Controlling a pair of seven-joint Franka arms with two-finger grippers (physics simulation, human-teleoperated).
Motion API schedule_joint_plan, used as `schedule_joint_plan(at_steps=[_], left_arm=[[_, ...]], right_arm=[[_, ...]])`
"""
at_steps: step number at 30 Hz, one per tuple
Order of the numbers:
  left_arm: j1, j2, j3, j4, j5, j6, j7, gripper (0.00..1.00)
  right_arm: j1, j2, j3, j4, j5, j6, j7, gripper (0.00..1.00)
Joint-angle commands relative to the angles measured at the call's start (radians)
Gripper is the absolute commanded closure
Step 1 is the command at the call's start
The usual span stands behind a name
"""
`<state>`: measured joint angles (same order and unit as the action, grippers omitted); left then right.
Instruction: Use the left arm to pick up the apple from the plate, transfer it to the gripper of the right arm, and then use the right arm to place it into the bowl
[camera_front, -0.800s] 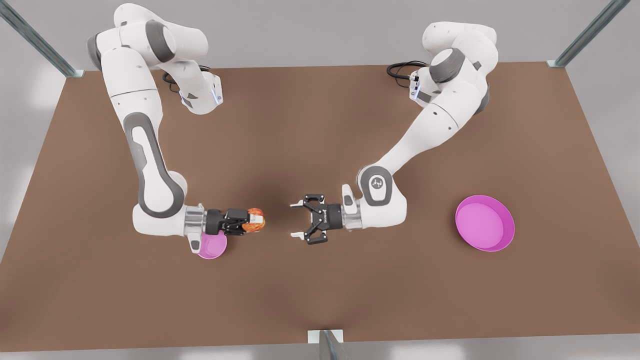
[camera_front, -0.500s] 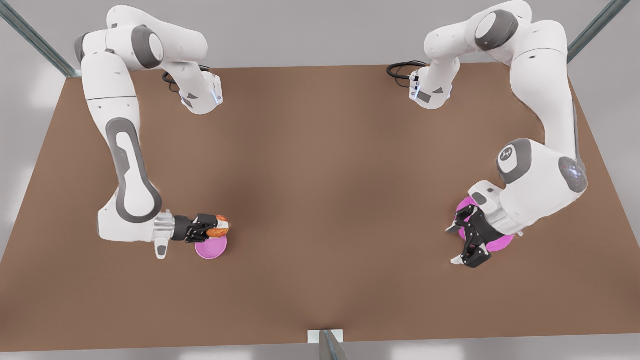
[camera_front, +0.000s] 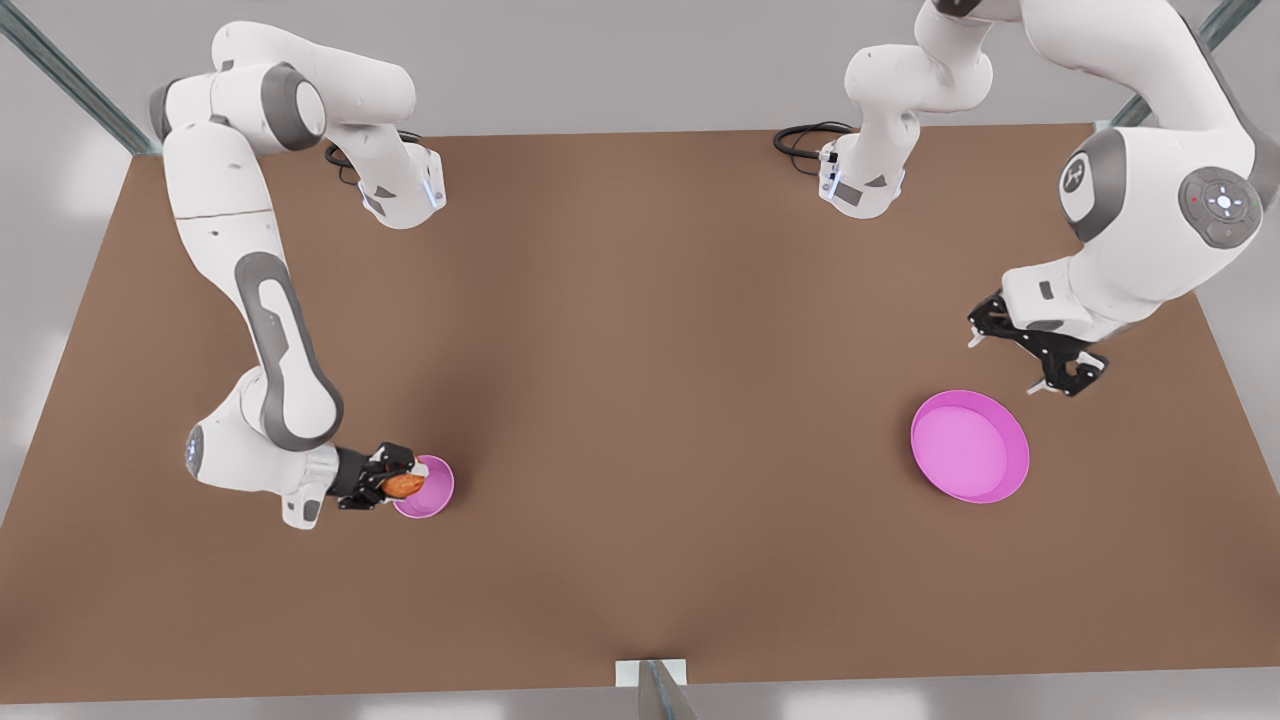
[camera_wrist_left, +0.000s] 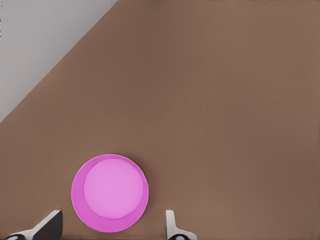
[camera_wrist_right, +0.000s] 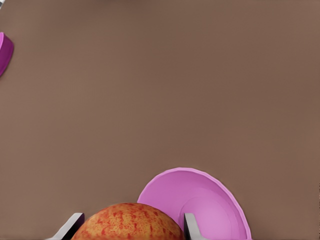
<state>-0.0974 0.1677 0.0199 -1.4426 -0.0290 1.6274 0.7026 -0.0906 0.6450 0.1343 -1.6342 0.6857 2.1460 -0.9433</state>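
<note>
The apple (camera_front: 404, 485) was pinched by the right gripper (camera_front: 392, 486) over the bowl (camera_front: 432, 492) at the front view's left, so placement was judged underway. A release over the bowl's hollow was called for next. The left gripper (camera_front: 1022, 352), spread and holding nothing, waited just beyond the plate (camera_front: 969, 446).

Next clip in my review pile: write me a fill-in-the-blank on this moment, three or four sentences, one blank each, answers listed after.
1. The right gripper is shut on the ____.
2. The apple hangs over the rim of the small pink ____.
3. The left gripper, beside the plate, has its fingers ____.
4. The plate holds ____ on it.

Missing words: apple; bowl; open; nothing
</note>
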Motion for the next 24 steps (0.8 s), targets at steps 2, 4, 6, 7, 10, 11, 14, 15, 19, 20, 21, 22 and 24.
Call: schedule_joint_plan(at_steps=[2,4,6,7,10,11,14,15,19,20,21,22,24], left_arm=[[0.010,0.006,0.003,0.001,-0.002,-0.026,-0.824,0.00],[0.010,0.007,0.003,0.001,-0.002,0.019,-0.951,0.00],[0.010,0.007,0.003,0.001,-0.002,0.028,-0.957,0.00],[0.010,0.007,0.003,0.001,-0.002,0.028,-0.957,0.00],[0.008,0.013,0.002,0.008,0.000,0.028,-0.956,0.00],[0.007,0.013,0.002,0.014,0.000,0.028,-0.954,0.00],[0.004,0.033,0.002,0.042,0.000,0.028,-0.954,0.00],[0.005,0.050,0.000,0.065,0.000,0.028,-0.954,0.00],[0.001,0.050,-0.001,0.067,0.000,0.034,-0.951,0.00],[0.002,0.050,-0.003,0.068,0.000,0.034,-0.950,0.00],[0.002,0.050,-0.003,0.073,0.000,0.034,-0.951,0.00],[0.002,0.050,-0.003,0.074,0.000,0.034,-0.950,0.00],[0.001,0.050,-0.003,0.079,0.000,0.034,-0.950,0.00]], right_arm=[[0.002,0.002,0.004,-0.001,-0.008,0.051,-0.177,0.05],[0.000,0.002,0.004,0.000,-0.008,0.045,-0.177,0.00],[0.000,0.002,0.004,0.001,-0.008,0.040,-0.177,0.00],[-0.001,0.002,0.004,0.001,-0.008,0.040,-0.177,0.00],[-0.005,-0.019,0.002,0.016,-0.061,0.028,-0.166,0.00],[-0.008,-0.047,-0.008,0.057,-0.155,-0.018,-0.125,0.00],[0.025,-0.135,0.030,0.336,-0.651,-0.409,0.462,0.02],[0.032,-0.217,0.048,0.336,-0.690,-0.506,0.714,0.00],[0.015,-0.407,0.028,0.333,-0.765,-0.683,0.997,0.00],[0.026,-0.442,0.005,0.280,-0.759,-0.663,1.011,0.00],[0.037,-0.435,-0.028,0.240,-0.759,-0.620,0.996,0.00],[0.037,-0.389,-0.028,0.327,-0.761,-0.657,0.997,0.00],[0.042,-0.389,-0.024,0.326,-0.765,-0.660,1.002,0.00]])
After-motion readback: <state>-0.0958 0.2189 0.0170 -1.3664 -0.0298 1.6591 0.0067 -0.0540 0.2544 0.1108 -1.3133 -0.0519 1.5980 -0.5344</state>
